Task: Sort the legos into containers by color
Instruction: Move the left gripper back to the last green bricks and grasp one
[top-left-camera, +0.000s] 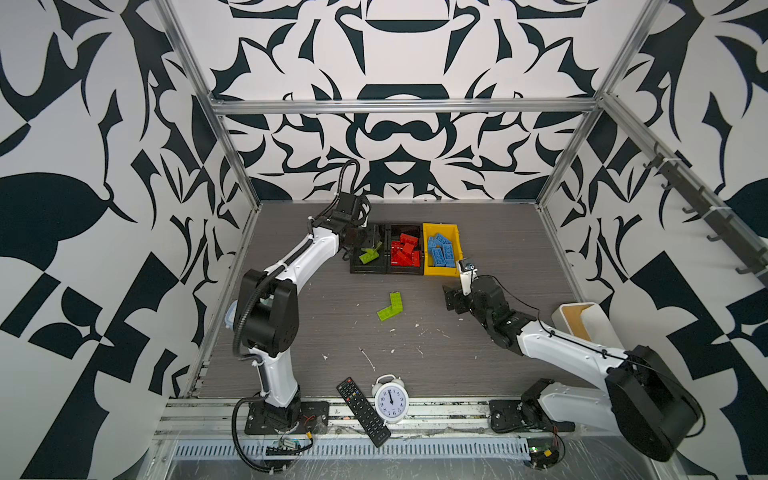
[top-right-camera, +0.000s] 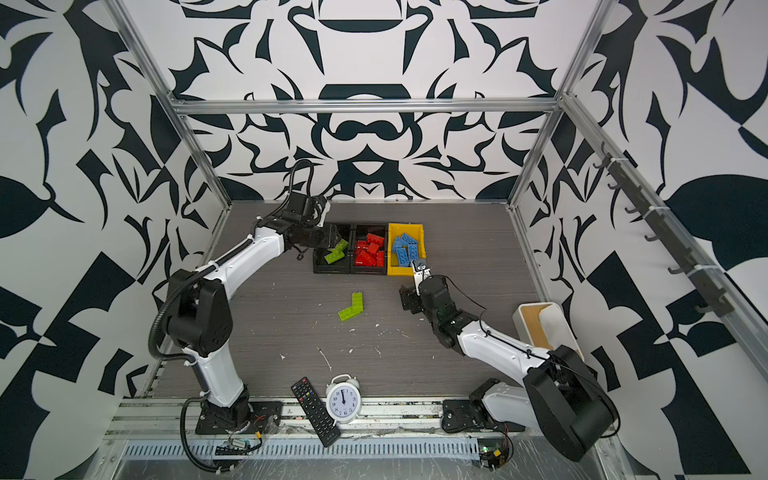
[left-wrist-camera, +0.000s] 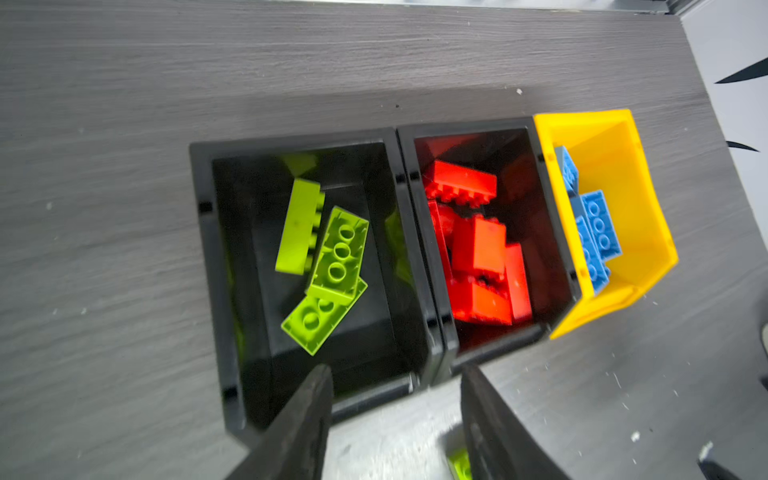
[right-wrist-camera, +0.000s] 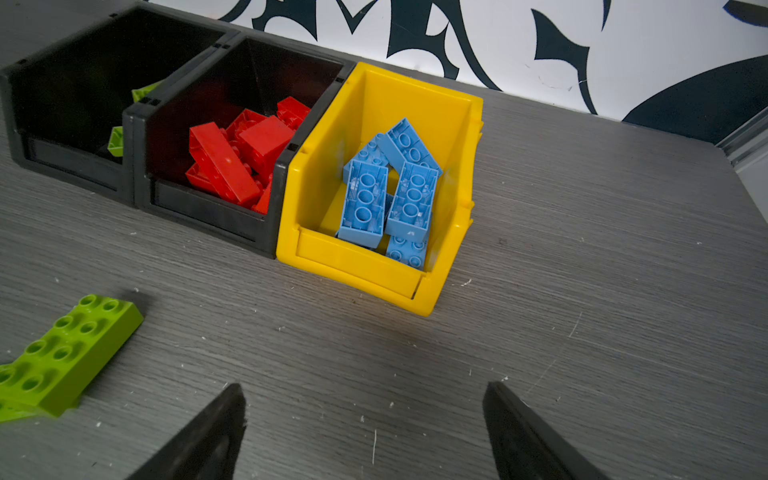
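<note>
Left gripper (left-wrist-camera: 395, 370): jaws apart, nothing between them; it hangs over the left black bin (left-wrist-camera: 210, 249).
Right gripper (right-wrist-camera: 365, 388): jaws spread wide, empty, above bare tabletop (right-wrist-camera: 582, 291) in front of the yellow bin (right-wrist-camera: 365, 270).
Bins: three in a row with walls touching, towards the back of the tabletop; black, black, yellow from left to right in both top views.
Green legos (left-wrist-camera: 328, 253): three in the left black bin, overlapping; one on its side, two studs down.
Red legos (left-wrist-camera: 478, 249): a pile in the middle black bin (left-wrist-camera: 465, 123).
Blue legos (right-wrist-camera: 390, 195): a pile in the yellow bin, several studs down.
Loose legos (top-left-camera: 390, 306): two green bricks on the tabletop in front of the bins, touching in an L.
Front edge: remote (top-left-camera: 363, 411) just beside clock (top-left-camera: 391, 401).
Right side: white tub (top-left-camera: 582, 324).
</note>
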